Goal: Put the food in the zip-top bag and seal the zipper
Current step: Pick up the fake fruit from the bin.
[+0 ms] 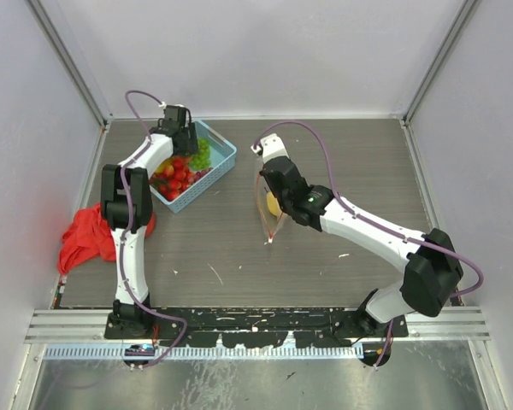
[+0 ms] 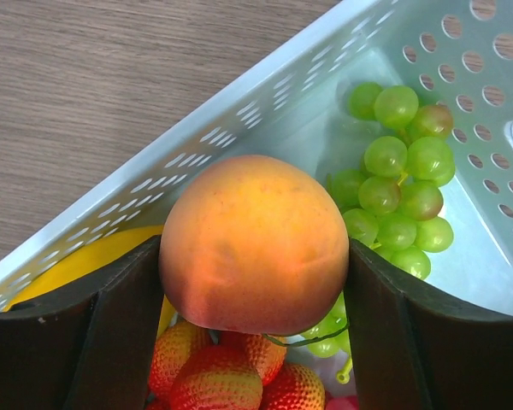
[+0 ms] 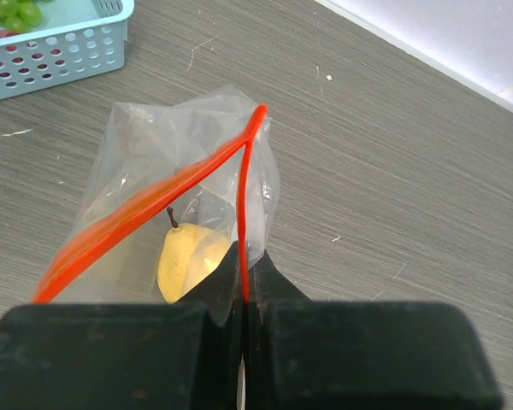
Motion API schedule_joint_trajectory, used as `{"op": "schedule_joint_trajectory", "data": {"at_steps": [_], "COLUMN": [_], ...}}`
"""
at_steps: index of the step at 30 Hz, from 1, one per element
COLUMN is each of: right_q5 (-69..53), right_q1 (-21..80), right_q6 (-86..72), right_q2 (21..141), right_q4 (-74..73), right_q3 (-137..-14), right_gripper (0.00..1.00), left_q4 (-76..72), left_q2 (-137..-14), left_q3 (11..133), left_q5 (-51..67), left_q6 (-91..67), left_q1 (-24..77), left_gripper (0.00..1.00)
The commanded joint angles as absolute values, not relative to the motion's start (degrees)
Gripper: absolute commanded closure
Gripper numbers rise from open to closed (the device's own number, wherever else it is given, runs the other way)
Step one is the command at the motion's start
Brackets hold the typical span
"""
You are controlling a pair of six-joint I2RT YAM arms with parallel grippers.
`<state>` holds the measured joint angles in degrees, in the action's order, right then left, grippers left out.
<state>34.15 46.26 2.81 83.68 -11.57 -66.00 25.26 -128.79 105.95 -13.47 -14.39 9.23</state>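
Left gripper [image 2: 255, 282]: closed on the peach [image 2: 252, 243], one finger on each flank, above the basket [image 2: 239, 128]. Under the peach lie strawberries [image 2: 214, 376]. Grapes [image 2: 402, 171] sit beside them, and a yellow piece [image 2: 85, 265] lies against the near wall.

Right gripper [image 3: 244, 290]: pinched fully together on one side of the zipper [image 3: 154, 201], holding the bag [image 3: 154, 162] up from the bench [image 1: 342, 171]. The mouth gapes, its other strip swung away. One yellow fruit [image 3: 188, 260] is inside.

The bag hangs well apart from the basket. The basket wall stands between the peach and the bag. A red cloth [image 1: 85, 239] lies beside my left arm.
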Motion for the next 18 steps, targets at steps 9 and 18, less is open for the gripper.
{"op": "schedule_joint_trajectory", "data": {"at_steps": [9,18], "right_q5": [33.59,34.69], "right_q1": [46.12,46.15], "right_q6": [1.21,1.27], "right_q2": [82.62,83.67], "right_q4": [-11.14,-12.98], "right_q3": [-69.56,-71.61], "right_gripper": [1.0,0.99], "left_q4": [19.43,15.67], "left_q2": [-116.03,-102.79], "left_q3": [98.83,87.5], "left_q5": [-9.25,-0.37], "left_q6": [-15.94,-24.32], "left_q1": [8.85,9.18], "left_gripper": [0.47,0.5]}}
